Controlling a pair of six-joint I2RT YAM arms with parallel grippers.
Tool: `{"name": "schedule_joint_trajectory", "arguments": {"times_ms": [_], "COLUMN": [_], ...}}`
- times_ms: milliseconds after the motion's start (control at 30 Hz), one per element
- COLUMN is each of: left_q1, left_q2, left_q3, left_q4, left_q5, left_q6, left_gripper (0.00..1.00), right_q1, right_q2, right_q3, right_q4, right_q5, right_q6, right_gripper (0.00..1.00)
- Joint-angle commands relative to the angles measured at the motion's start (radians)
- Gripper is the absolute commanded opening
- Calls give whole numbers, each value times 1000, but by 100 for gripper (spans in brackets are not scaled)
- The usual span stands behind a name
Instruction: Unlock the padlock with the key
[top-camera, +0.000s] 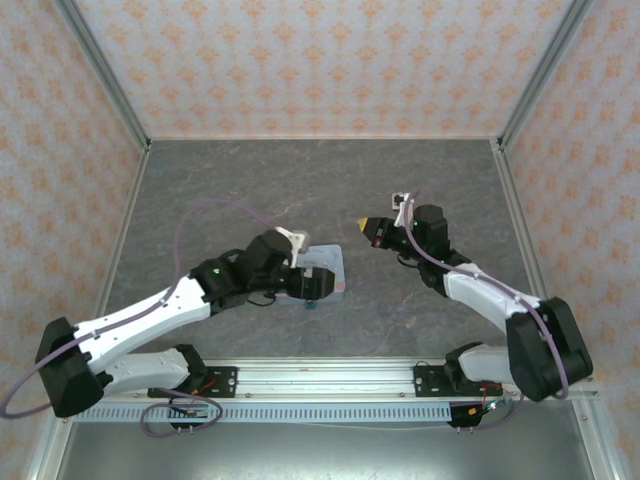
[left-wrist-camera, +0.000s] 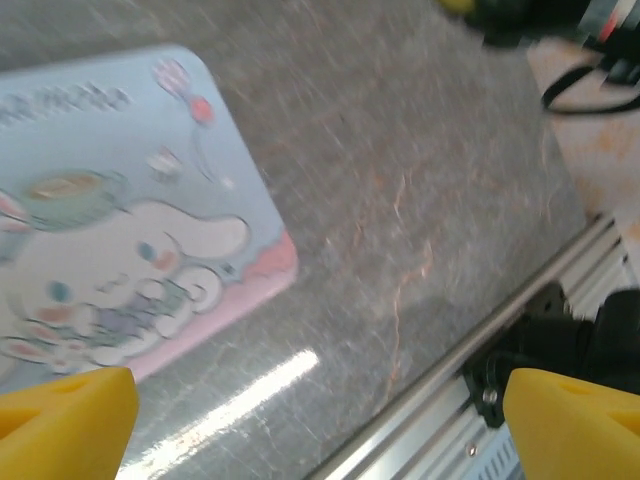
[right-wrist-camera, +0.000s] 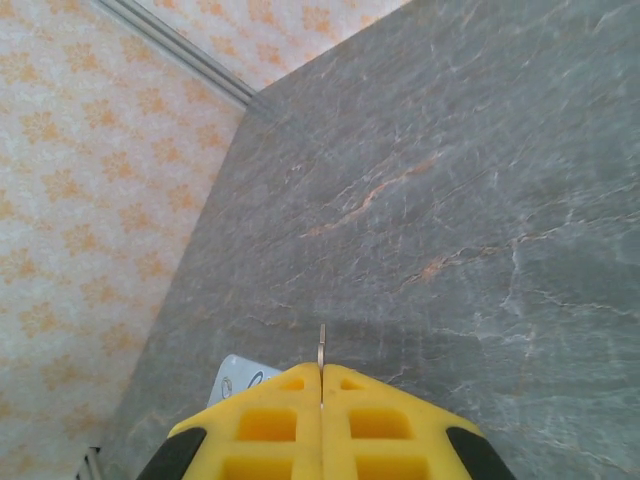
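Padlock, a tiny dark teal lump (top-camera: 310, 305), lies on the grey stone-look table (top-camera: 420, 180). It sits at the near edge of the pale blue-and-pink cartoon tin box (top-camera: 330, 262); I cannot tell if they touch. My left gripper (top-camera: 314, 286) hangs just beside the lock, so this arm is the nearer one. Its yellow fingers (left-wrist-camera: 65, 415) are spread wide with nothing between them. My right gripper (top-camera: 368, 226) is well apart, off to the right and farther back. Its jaws are pressed together on a thin silvery key (right-wrist-camera: 321, 345). The key's long side runs straight out from the tips, aiming left toward the tin. So the lock lies left of the key and nearer to me. It is too small for me to tell which way it points or how its long side runs.
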Motion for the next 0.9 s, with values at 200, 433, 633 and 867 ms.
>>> {"name": "schedule_joint_trajectory", "arguments": {"times_ms": [200, 433, 633, 867], "left_q1": [-53, -51, 39, 101], "left_q2": [-5, 45, 133, 271], "left_q3": [-93, -115, -122, -54], "left_q4": [-36, -69, 60, 184], "left_q5": [-88, -107, -90, -27], "left_q6": [-180, -167, -151, -102], "left_gripper": [95, 99, 100, 100], "right_q1": [-43, -42, -42, -43], "right_q2": [-100, -93, -97, -96], "right_q3": [18, 24, 1, -66], "right_q4": [-211, -205, -162, -53], "right_q5": [92, 84, 25, -36], "right_q6": [-103, -108, -72, 11], "right_gripper": [0, 0, 0, 0]}}
